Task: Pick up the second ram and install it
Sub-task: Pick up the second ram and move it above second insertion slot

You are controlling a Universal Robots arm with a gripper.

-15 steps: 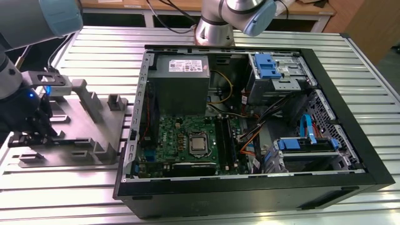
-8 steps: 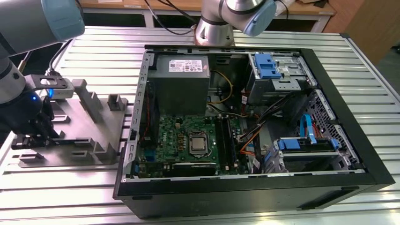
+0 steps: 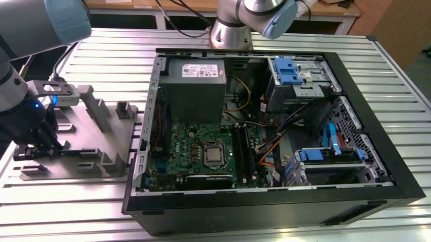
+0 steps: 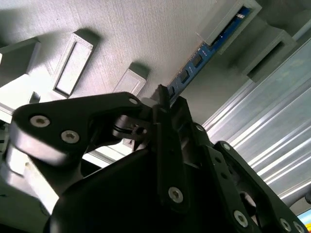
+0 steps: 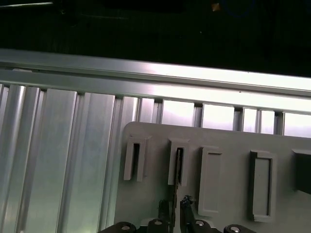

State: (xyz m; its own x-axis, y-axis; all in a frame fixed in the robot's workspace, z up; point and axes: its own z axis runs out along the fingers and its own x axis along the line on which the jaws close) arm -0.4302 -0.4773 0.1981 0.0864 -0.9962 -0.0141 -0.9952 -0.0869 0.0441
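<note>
The gripper (image 4: 163, 99) sits low over the grey fixture (image 3: 101, 126), its fingers (image 5: 166, 213) closing around one end of the second ram (image 4: 209, 46). The ram stands on edge in the fixture's slotted blocks, towards the front of the fixture in the exterior view. Beyond the fixture, to the exterior view's right, the open computer case (image 3: 377, 151) lies on the slatted aluminium table (image 3: 67, 201) with its green motherboard (image 3: 181, 146) facing up.
</note>
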